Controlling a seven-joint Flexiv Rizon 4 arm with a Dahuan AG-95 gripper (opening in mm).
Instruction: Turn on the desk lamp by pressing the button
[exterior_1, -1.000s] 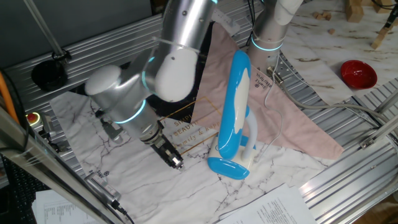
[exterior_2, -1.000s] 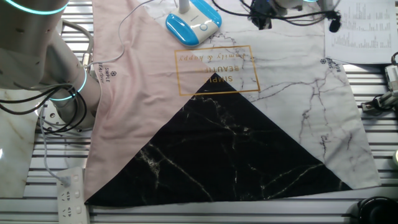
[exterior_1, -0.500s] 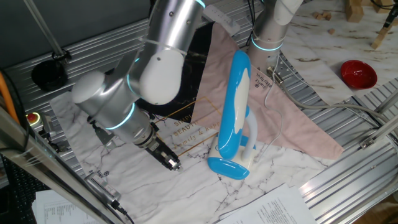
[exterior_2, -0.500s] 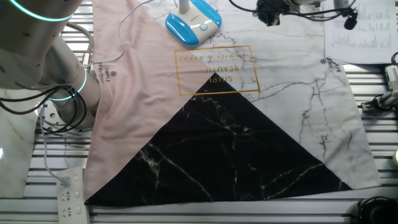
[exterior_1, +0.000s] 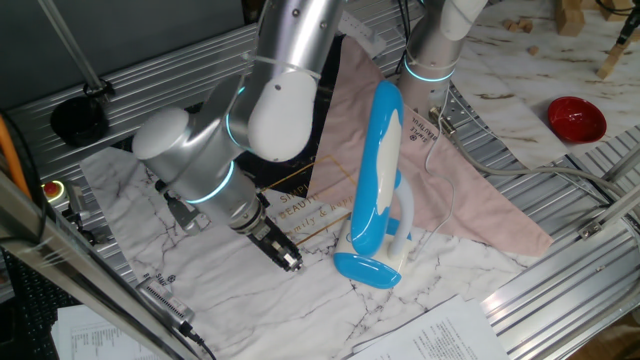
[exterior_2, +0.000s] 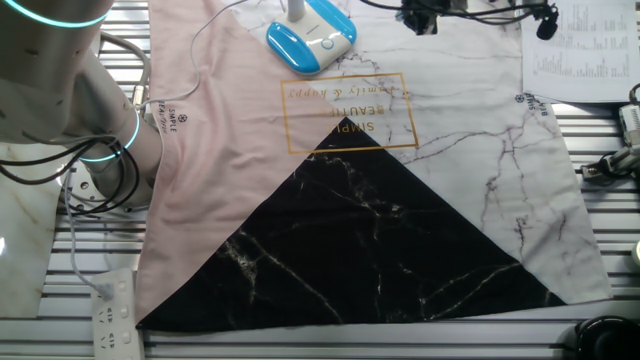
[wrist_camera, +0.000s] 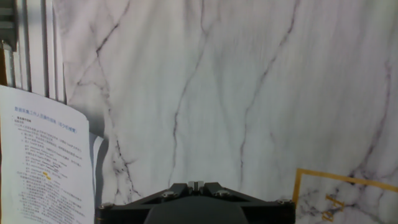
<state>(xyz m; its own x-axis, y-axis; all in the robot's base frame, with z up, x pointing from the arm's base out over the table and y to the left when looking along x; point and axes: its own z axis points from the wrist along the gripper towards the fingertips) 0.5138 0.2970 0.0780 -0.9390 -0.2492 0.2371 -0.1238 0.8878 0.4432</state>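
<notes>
The desk lamp (exterior_1: 378, 165) stands on the marble-print cloth, with a long blue and white head, a white looped neck and an oval blue base (exterior_1: 366, 270). Its base also shows in the other fixed view (exterior_2: 310, 38), with a small round button (exterior_2: 325, 42) on top. My gripper (exterior_1: 290, 262) hangs just above the cloth, left of the lamp base and apart from it. It shows at the top edge of the other fixed view (exterior_2: 418, 18). In the hand view the fingertips (wrist_camera: 196, 184) touch each other, with nothing between them, over bare marble cloth; the lamp is out of that view.
A red bowl (exterior_1: 576, 117) sits far right on the table. A pink cloth (exterior_1: 440, 190) lies behind the lamp, a black triangle (exterior_2: 370, 240) in the middle. Printed paper sheets (wrist_camera: 43, 162) lie at the cloth's edge. A second arm's base (exterior_1: 432, 50) stands at the back.
The arm swung a little away from the lamp, then back; my gripper now sits slightly nearer the lamp base. The lamp has not moved.
</notes>
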